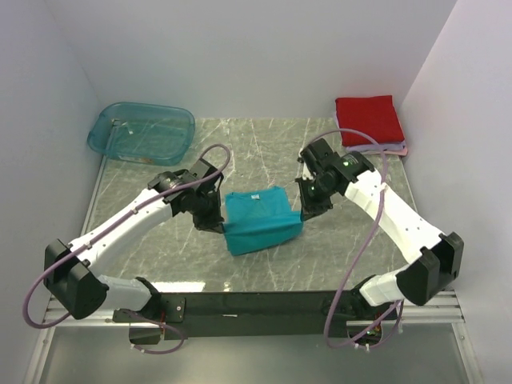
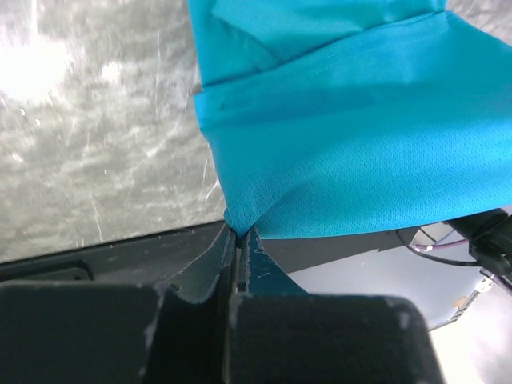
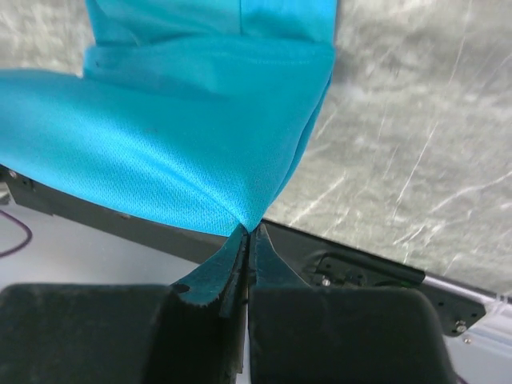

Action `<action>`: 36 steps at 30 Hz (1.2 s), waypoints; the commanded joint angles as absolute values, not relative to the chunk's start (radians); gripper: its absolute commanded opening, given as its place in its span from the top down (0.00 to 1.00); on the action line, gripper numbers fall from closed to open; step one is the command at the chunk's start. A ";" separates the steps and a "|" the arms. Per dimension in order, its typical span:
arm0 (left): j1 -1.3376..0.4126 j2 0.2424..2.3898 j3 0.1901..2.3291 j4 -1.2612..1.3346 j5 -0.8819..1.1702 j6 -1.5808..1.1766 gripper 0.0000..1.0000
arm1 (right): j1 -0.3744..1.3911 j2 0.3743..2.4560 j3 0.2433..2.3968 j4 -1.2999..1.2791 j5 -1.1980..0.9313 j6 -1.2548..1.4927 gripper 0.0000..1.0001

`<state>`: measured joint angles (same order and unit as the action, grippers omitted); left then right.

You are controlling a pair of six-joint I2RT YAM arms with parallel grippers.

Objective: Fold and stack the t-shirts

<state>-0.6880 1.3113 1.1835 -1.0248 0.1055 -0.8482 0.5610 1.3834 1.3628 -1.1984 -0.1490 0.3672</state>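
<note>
Angling inward, left arm [image 1: 136, 214] and right arm [image 1: 386, 206] pinch teal t-shirt [image 1: 260, 224] corners in closed jaws.

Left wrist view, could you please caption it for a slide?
Left gripper pinches a teal t-shirt corner, marbled table beyond.

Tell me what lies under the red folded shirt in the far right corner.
Under the red shirt only a pale lilac cloth edge shows, along its near side. The rest, and anything below, is covered.
</note>
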 commanded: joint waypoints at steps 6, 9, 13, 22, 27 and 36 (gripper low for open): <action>-0.595 1.403 1.281 -0.977 0.146 -0.733 0.99 | 0.479 1.509 1.537 -1.166 -0.163 0.290 1.00; -0.566 1.455 1.314 -0.943 0.146 -0.716 0.99 | 0.459 1.575 1.592 -1.151 -0.166 0.278 1.00; -0.513 1.531 1.344 -0.904 0.150 -0.701 0.99 | 0.442 1.664 1.658 -1.112 -0.170 0.264 1.00; -0.433 1.673 1.347 -0.763 0.135 -0.698 0.99 | 0.428 1.882 1.766 -0.964 -0.170 0.236 1.00; -0.410 1.769 1.350 -0.687 0.095 -0.689 0.99 | 0.402 1.977 1.758 -0.898 -0.169 0.259 1.00; -0.400 1.848 1.348 -0.586 0.091 -0.690 0.97 | 0.361 1.991 1.640 -0.755 -0.178 0.291 1.00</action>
